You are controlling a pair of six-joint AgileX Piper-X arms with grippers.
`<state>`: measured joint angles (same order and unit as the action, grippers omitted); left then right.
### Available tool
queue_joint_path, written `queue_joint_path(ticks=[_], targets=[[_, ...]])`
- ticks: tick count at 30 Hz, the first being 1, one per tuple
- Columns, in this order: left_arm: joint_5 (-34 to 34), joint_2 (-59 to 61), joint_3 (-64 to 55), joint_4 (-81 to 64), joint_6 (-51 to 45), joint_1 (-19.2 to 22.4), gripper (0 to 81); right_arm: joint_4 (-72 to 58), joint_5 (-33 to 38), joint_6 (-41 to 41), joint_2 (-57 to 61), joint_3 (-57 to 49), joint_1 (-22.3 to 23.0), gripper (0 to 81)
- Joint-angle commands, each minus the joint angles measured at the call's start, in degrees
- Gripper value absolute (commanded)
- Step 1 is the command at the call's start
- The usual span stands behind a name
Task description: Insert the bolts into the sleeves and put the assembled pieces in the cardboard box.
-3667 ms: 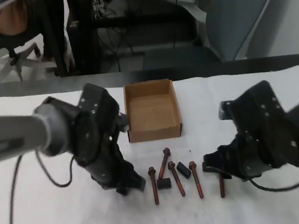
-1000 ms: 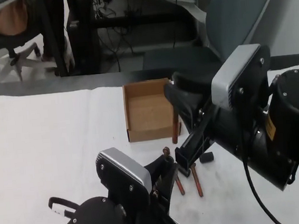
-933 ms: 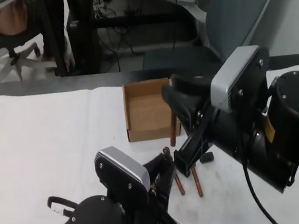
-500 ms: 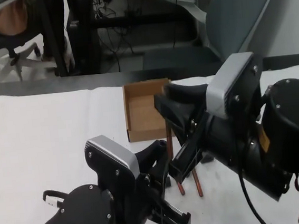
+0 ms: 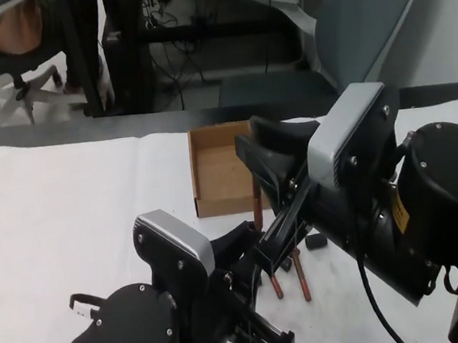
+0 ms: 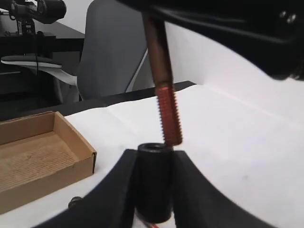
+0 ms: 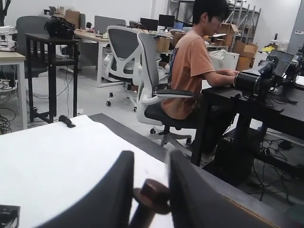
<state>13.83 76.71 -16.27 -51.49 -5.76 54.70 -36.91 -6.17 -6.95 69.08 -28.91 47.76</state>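
Left jaws: pinching a black sleeve [image 6: 154,183] upright, well above the table [image 5: 70,203], on the near side of the box.
Right jaws: pinching a copper-coloured bolt [image 6: 164,95] by its head end, with the threaded tip hanging down.
Bolt and sleeve: the tip sits just at the sleeve's top rim, a little off its middle; whether it has gone in cannot be told.
Box [image 5: 220,207]: open cardboard, on the table beyond both arms.
Loose parts: loose bolts [image 5: 300,274] and a loose sleeve [image 5: 315,242] lie on the table near the box.
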Motion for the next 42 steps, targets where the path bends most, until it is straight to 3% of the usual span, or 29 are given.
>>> queue_joint_path(ticks=[1,20,27,30,37,42], targets=[[-0.31,-0.3,0.0,-3.18,-0.37,-0.02,1.7,-0.97,-0.38,-0.37,0.04,-0.24,-0.03,0.4],[-5.45,-0.3,0.0,-4.95,-1.99,0.14,1.7,-0.03,-1.67,-1.02,0.04,-0.25,-0.03,0.4],[-5.14,-0.3,0.0,-4.95,-1.99,0.84,1.7,0.12,-1.67,-0.86,0.04,-0.25,-0.03,0.4],[-1.63,-0.3,0.0,-4.95,-1.86,0.84,1.7,0.15,-1.67,-0.79,0.04,-0.25,-0.03,0.4],[0.17,-0.3,0.0,-12.21,-1.72,-1.71,1.7,3.0,-2.63,-0.8,0.04,-0.25,-0.03,0.4],[-3.32,-0.3,0.0,-12.02,-1.58,-3.56,1.7,4.11,-2.37,0.6,0.04,-0.25,0.27,0.4]])
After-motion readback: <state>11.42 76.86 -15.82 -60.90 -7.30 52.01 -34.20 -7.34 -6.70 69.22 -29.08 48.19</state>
